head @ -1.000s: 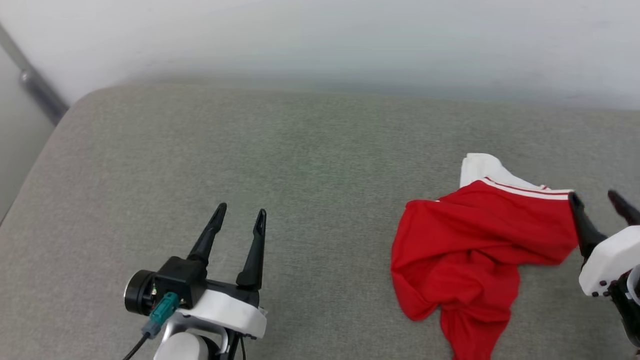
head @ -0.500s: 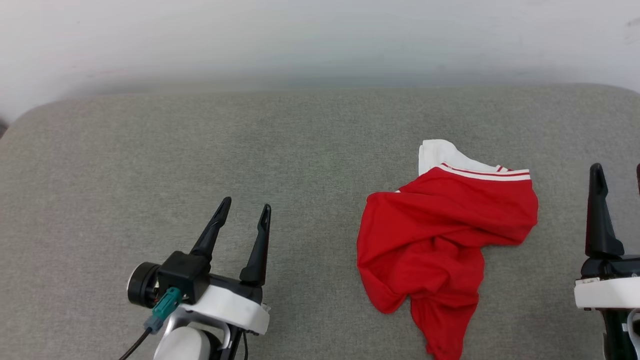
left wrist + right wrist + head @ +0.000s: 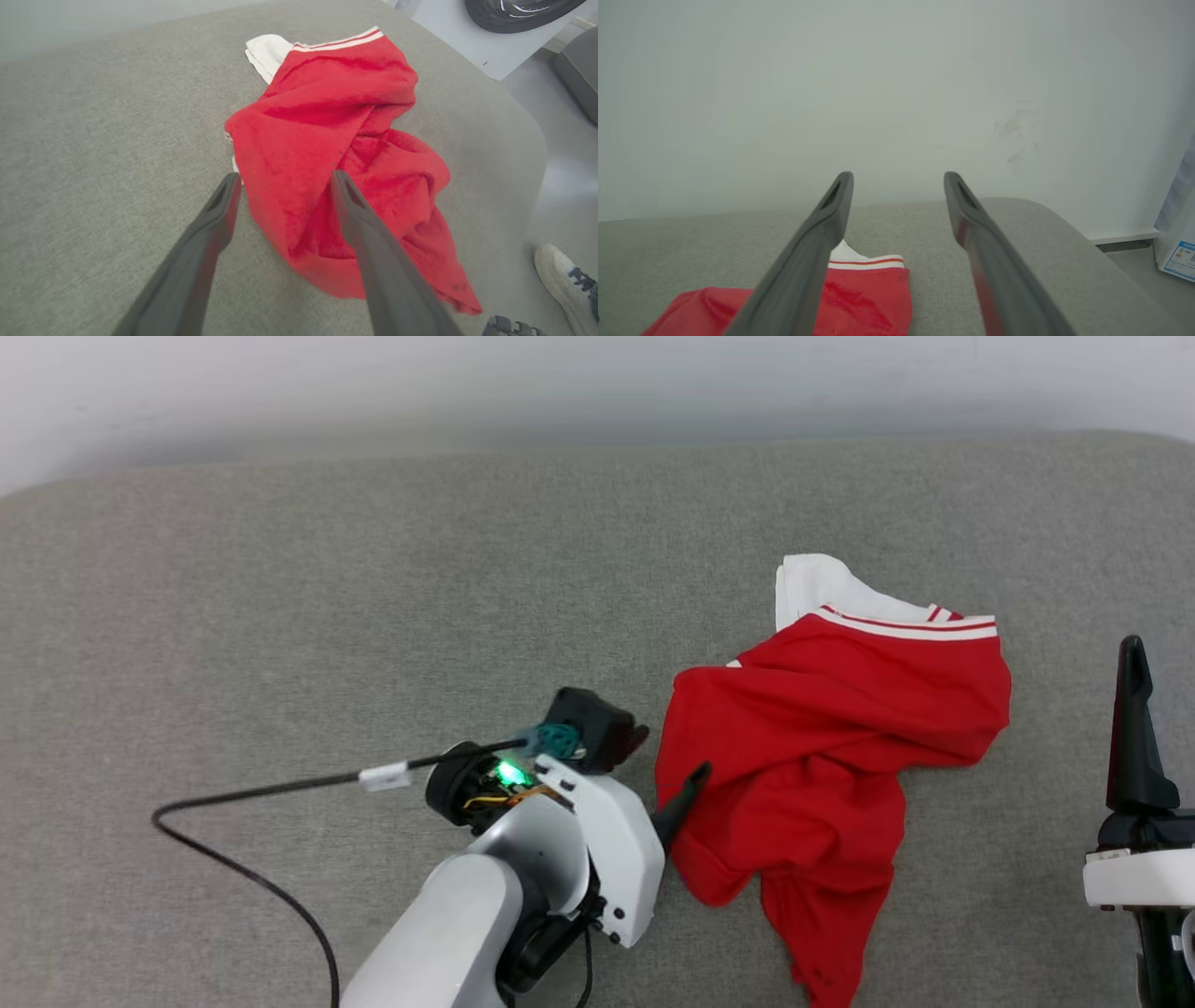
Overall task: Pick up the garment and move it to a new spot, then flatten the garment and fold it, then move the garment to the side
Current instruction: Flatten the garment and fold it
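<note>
Cloth lies straight ahead of my left claw point(image 3: 285, 176): the garment point(image 3: 831, 747) sits crumpled on the right half of the grey cushion point(image 3: 280, 616), long axis from white sleeve point(image 3: 808, 588) at the far side to red tail toward the near edge. That claw is spread, empty, straddling the bunched left fold. My right claw point(image 3: 899, 175), also spread and empty, stands apart off the garment's right side. Nothing blocks the pinch; a shoe point(image 3: 565, 280) shows beyond the cushion's corner.
</note>
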Robot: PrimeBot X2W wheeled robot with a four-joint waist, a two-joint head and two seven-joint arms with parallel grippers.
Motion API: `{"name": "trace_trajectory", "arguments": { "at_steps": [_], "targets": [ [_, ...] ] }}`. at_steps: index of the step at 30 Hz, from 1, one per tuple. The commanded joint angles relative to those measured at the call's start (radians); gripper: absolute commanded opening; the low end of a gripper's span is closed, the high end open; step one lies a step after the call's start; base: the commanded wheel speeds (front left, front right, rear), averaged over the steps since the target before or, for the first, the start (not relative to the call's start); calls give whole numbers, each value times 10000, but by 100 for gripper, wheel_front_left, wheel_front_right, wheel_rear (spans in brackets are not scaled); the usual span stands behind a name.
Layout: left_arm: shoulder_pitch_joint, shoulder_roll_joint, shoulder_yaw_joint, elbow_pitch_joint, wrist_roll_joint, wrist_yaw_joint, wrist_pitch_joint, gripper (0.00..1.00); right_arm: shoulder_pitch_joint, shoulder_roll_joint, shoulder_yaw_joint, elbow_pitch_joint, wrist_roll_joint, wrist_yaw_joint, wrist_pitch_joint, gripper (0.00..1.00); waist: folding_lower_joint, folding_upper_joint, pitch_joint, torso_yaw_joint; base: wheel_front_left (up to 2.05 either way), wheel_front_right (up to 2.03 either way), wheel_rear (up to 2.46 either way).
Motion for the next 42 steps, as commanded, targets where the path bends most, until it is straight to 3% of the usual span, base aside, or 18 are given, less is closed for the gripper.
{"name": "trace_trajectory", "arguments": {
  "at_steps": [1,6,11,12,13,14,23,28,35,37,38,39,42],
  "targets": [
    [-165,98,-202,132,-210,-6,352,100,-158,50,44,16,-83,-3,-20,100,0,0,221,-151,0,0,0],
    [-532,169,-656,546,-515,-9,899,100,-282,100,96,84,-108,-3,-60,100,0,0,507,-330,0,0,0],
    [-810,285,-1035,1097,-330,-10,683,100,-385,200,109,196,-99,-3,-137,100,0,0,740,-480,0,0,0],
    [-842,264,-1104,1168,-373,-10,581,73,-381,209,122,220,-104,-3,-167,100,0,0,762,-496,0,0,0],
    [-886,233,-1180,1222,-449,-10,457,27,-362,223,144,252,-109,-3,-184,100,0,0,780,-509,0,0,0],
    [-940,220,-1253,1249,-524,-10,325,0,-342,233,159,287,-127,-3,-184,100,0,0,791,-518,0,0,0],
    [-1996,571,-2735,339,-426,-11,-1644,0,-369,206,167,555,-291,-3,-214,100,0,0,429,-513,0,0,0],
    [-2091,495,-4283,-22,-630,-11,-1583,0,-354,217,122,682,-387,-3,-118,100,0,0,91,-593,0,0,0],
    [-1769,355,-5853,1498,-650,-10,-1533,0,-356,264,163,654,-427,-3,-27,100,0,0,-18,-757,0,0,0],
    [-1715,354,-6237,1985,-640,-10,-1645,36,-321,272,110,663,-440,-3,-55,100,0,0,16,-740,0,0,0],
    [-1665,334,-6375,2160,-707,-10,-1738,47,-298,284,87,681,-441,-3,-66,100,0,0,24,-718,0,0,0],
    [-1649,326,-6532,2330,-739,-10,-1828,97,-280,294,62,705,-448,-3,-75,100,0,0,28,-693,0,0,0],
    [-1563,341,-6748,2654,-931,-10,-2180,100,-241,330,-7,786,-483,-3,-80,100,0,0,0,-548,0,0,0]
  ]
}}
